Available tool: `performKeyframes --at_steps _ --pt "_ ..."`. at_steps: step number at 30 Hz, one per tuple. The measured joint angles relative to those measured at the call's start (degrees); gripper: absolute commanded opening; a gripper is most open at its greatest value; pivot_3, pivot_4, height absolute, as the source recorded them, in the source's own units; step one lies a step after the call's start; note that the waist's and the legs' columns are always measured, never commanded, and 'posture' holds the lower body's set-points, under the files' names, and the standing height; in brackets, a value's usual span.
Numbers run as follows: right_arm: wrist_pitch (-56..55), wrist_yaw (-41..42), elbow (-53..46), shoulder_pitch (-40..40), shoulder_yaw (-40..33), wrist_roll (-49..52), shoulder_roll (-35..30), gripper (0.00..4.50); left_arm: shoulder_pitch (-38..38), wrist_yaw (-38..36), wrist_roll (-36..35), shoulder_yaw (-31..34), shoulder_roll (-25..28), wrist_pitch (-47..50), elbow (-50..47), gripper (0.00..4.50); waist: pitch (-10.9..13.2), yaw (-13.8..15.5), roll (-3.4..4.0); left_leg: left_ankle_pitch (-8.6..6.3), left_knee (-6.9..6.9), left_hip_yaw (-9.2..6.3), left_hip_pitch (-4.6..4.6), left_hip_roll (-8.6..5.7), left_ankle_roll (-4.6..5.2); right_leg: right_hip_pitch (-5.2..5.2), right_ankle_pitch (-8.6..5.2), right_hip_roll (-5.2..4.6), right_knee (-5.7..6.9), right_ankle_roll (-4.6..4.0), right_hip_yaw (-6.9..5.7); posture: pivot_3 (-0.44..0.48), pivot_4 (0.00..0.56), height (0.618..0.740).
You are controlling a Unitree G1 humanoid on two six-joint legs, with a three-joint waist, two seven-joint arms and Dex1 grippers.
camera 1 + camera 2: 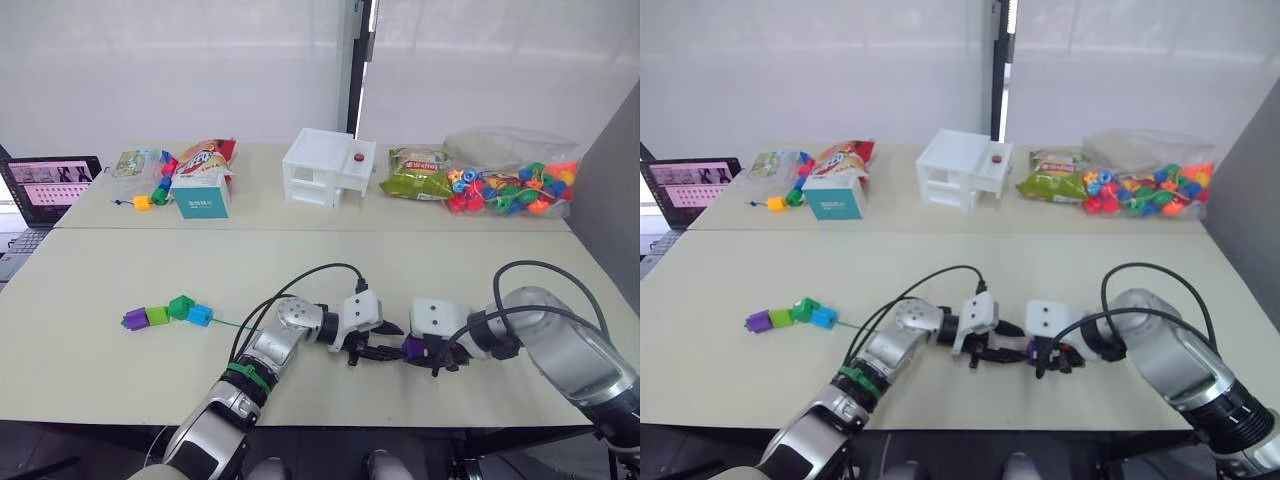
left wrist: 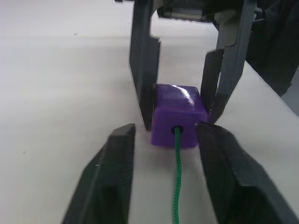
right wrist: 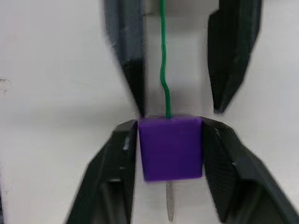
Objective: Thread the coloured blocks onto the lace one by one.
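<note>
My right gripper (image 3: 170, 127) is shut on a purple block (image 3: 171, 147), low over the near middle of the table (image 1: 120, 270). The green lace (image 3: 163, 70) runs through this block, and its stiff tip (image 3: 170, 205) pokes out on the side facing my right wrist. My left gripper (image 2: 166, 134) faces it, open, with the lace (image 2: 176, 177) lying loose between its fingers (image 2: 112, 177). To the left on the table, a purple (image 1: 134, 318), a light green (image 1: 158, 315), a dark green (image 1: 181, 306) and a blue block (image 1: 199, 315) sit strung in a row on the lace (image 1: 230, 324).
Along the far side stand a white box (image 1: 328, 166), snack bags (image 1: 413, 172), a clear bag of mixed beads (image 1: 515, 185), a teal carton (image 1: 201, 194) and a short string of beads (image 1: 150, 198). A laptop (image 1: 50, 187) is at the far left.
</note>
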Motion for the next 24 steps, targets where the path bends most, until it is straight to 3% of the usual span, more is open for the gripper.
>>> performKeyframes --at_steps 3,4,13,18,24 --pt "0.5 0.0 -1.1 0.4 -0.5 1.5 -0.2 4.25 0.0 -2.5 -0.5 0.0 2.3 2.8 -3.8 4.42 0.0 -0.1 0.0 -0.02 -0.02 -0.02 0.03 -0.01 0.03 -0.05 0.0 -0.01 0.15 0.0 0.0 0.0 0.15 0.74" --pt "0.9 -0.3 -1.1 0.6 -1.1 1.9 -0.4 4.47 0.0 -3.0 -0.9 0.0 2.8 3.2 -4.5 4.5 0.0 -0.1 0.0 -0.02 -0.03 -0.03 0.03 -0.01 0.03 -0.05 0.0 -0.01 0.15 0.0 0.0 0.0 0.15 0.74" --pt "5.6 -2.5 -4.7 6.6 -15.6 8.7 -4.9 4.47 -0.3 -3.8 -1.2 -0.3 2.9 2.3 -5.0 4.5 0.0 0.7 0.0 -0.02 -0.03 -0.03 -0.02 -0.04 0.03 0.0 0.0 -0.03 0.01 0.01 0.0 0.0 0.15 0.74" --pt "8.9 -2.4 -8.6 15.3 -25.3 12.7 -9.9 4.47 -0.7 -1.4 0.5 -1.4 0.0 -0.5 -2.6 4.5 0.0 1.4 -0.01 -0.03 -0.02 0.0 -0.03 -0.04 0.06 0.04 0.01 -0.03 -0.04 0.01 0.0 0.0 0.15 0.74" --pt "11.7 -2.9 -12.8 22.4 -30.9 15.8 -12.0 4.47 -0.7 3.0 3.2 -3.3 -3.9 -2.2 0.4 4.5 0.0 1.2 -0.04 -0.03 -0.01 0.05 0.01 -0.03 0.06 0.06 0.01 -0.02 -0.05 0.02 0.01 0.0 0.15 0.74"
